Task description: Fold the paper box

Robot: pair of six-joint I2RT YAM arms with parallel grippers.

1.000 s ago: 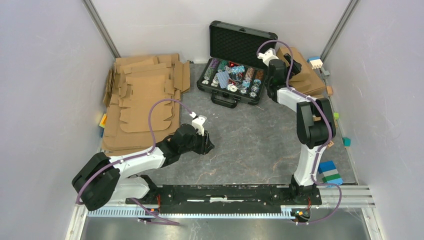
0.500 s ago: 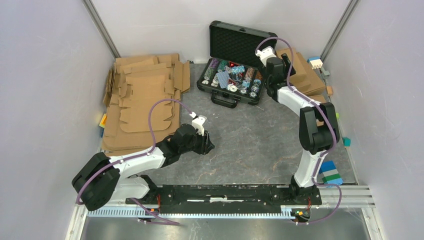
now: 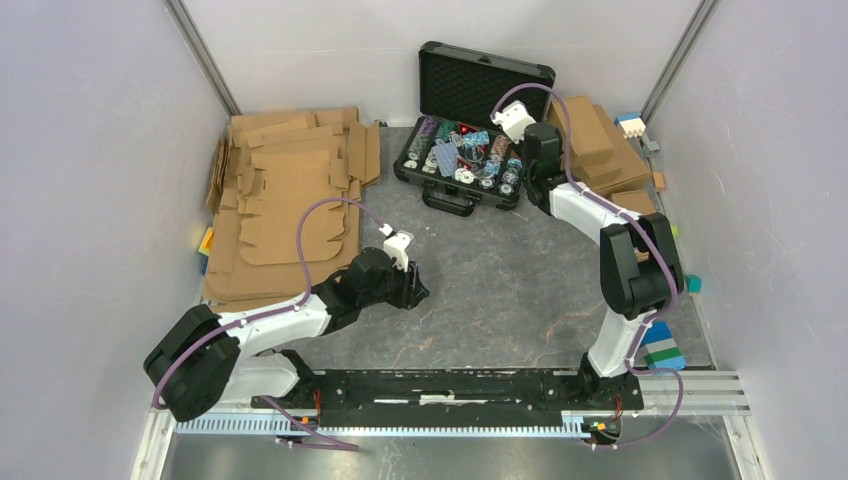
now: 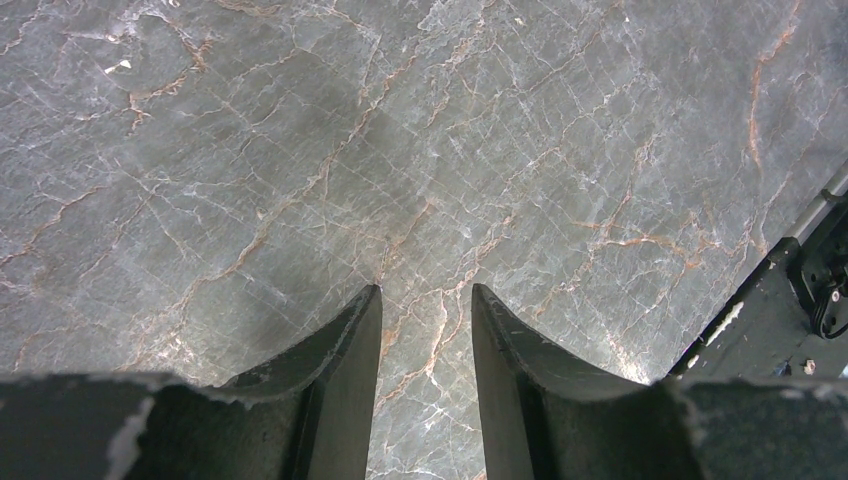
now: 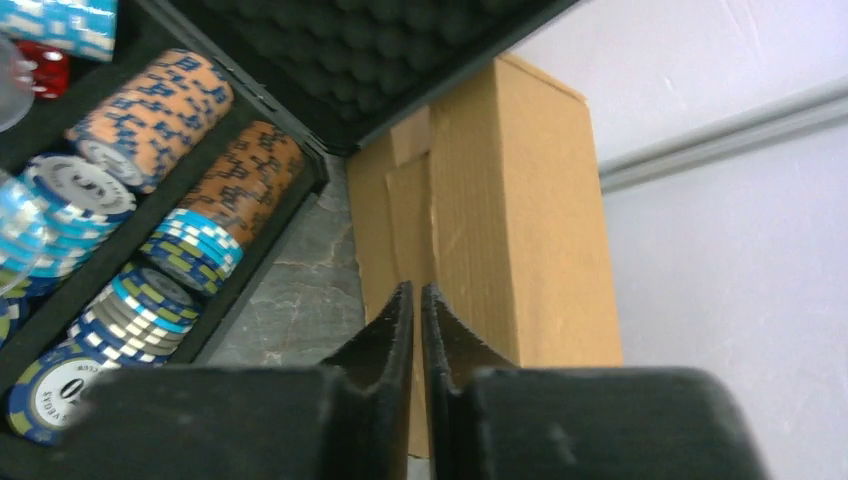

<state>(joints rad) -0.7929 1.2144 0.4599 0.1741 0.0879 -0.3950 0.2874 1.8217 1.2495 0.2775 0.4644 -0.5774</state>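
Paper box: the paper box [image 3: 583, 120] sat folded at the far right of the tabletop [image 3: 500, 280], a plain brown rectangular shape on top of the cardboard there, just beside the right edge of the black case [image 3: 482, 88].
Box in the right wrist view: one long flat face and a narrower side face showed, with smaller cardboard pieces against its lower left; no tool touched it.
Right tool: the right tool [image 5: 415, 290] pointed toward the box from the case's side, its two fingers drawn almost together with only a thin slit between them and nothing in it.
Right arm: it reached far forward, with its wrist above the right end of the case.
Under the box: wider brown boxes [image 3: 622, 168] lay stacked beneath it and toward the right wall.
Case: it stood open, lid upright with foam lining, and rows of poker chips [image 3: 462, 155] in blue, orange and white filled the tray.
Left tool: the left tool [image 4: 425, 290] hung low over bare grey marbled tabletop near the middle, its fingers apart and holding nothing.
Flat blanks: many overlapping die-cut cardboard blanks [image 3: 285, 200] covered the far left, well apart from the box.
Near right edge: coloured blocks [image 3: 660, 345] lay by the rail.
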